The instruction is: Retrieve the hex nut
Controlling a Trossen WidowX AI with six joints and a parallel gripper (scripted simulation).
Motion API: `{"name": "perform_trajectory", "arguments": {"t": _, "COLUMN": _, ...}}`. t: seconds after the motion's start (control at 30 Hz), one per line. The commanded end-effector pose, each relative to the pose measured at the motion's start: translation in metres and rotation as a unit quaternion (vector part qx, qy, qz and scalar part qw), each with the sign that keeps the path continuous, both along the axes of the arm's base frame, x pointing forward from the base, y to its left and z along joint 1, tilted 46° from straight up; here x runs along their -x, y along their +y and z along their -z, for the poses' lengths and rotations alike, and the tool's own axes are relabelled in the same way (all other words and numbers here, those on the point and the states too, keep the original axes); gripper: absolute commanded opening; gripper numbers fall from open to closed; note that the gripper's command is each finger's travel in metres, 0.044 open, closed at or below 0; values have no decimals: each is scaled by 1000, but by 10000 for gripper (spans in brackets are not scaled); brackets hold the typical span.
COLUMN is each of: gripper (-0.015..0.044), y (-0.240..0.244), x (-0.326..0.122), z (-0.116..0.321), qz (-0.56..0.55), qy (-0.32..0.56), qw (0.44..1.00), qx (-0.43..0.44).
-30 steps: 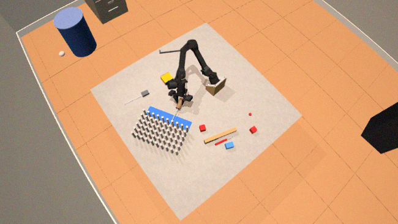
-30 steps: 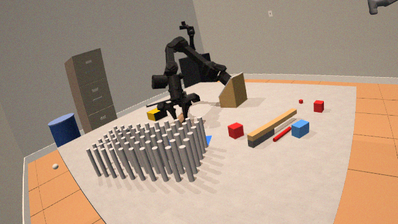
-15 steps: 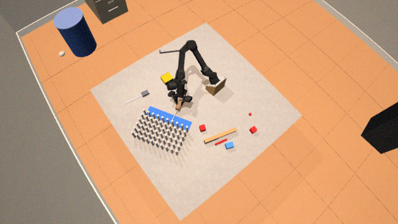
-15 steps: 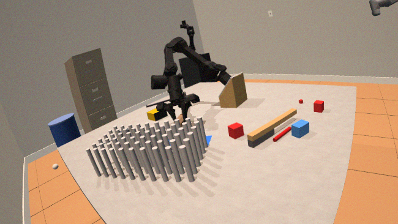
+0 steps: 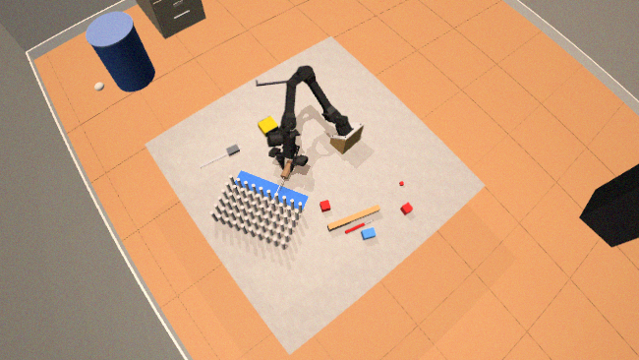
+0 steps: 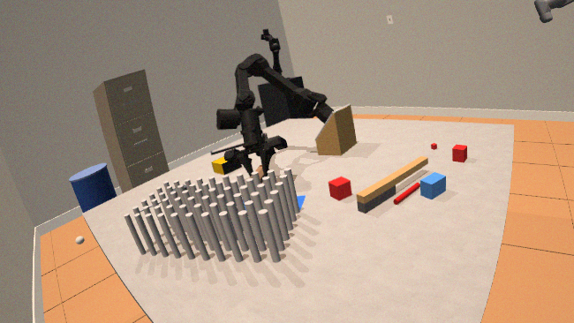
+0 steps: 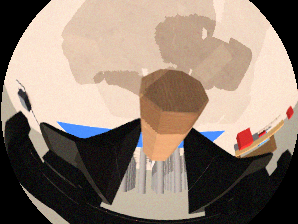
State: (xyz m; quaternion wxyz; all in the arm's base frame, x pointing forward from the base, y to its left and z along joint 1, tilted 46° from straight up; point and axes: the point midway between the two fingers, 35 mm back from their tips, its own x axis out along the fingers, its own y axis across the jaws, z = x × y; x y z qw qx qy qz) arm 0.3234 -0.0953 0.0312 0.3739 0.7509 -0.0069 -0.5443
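My gripper [image 5: 287,165] [image 6: 259,171] [image 7: 164,125] is shut on a tool's wooden handle [image 5: 285,170] [image 7: 173,95]. A thin pale shaft [image 5: 280,186] runs from the handle over the blue strip [image 5: 263,182] [image 6: 301,202] [image 7: 90,131] to the front row of the standing spacers [image 5: 300,208] [image 6: 270,238] [image 7: 160,175]. The tool's tip is hidden among or behind the spacers. The visible spacers stand upright in close rows. I cannot make out the hex nut in any view.
A grey-handled tool [image 5: 233,150] lies left of the arm; a yellow block [image 5: 267,125] [image 6: 219,166] is beside it. To the right are a red block [image 5: 325,206] [image 6: 340,188], a wooden bar [image 5: 354,217], a red tool [image 5: 355,228] and a blue block [image 5: 369,233].
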Motion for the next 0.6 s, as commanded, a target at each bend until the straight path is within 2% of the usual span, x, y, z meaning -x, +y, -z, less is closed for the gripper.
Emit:
{"name": "perform_trajectory", "arguments": {"t": 0.0, "gripper": 0, "y": 1, "x": -5, "z": -1, "qz": 1, "qy": -5, "qw": 1000, "qx": 0}}
{"name": "perform_trajectory", "arguments": {"t": 0.57, "gripper": 0, "y": 4, "x": -14, "z": 2, "qz": 1, "qy": -5, "qw": 1000, "qx": 0}}
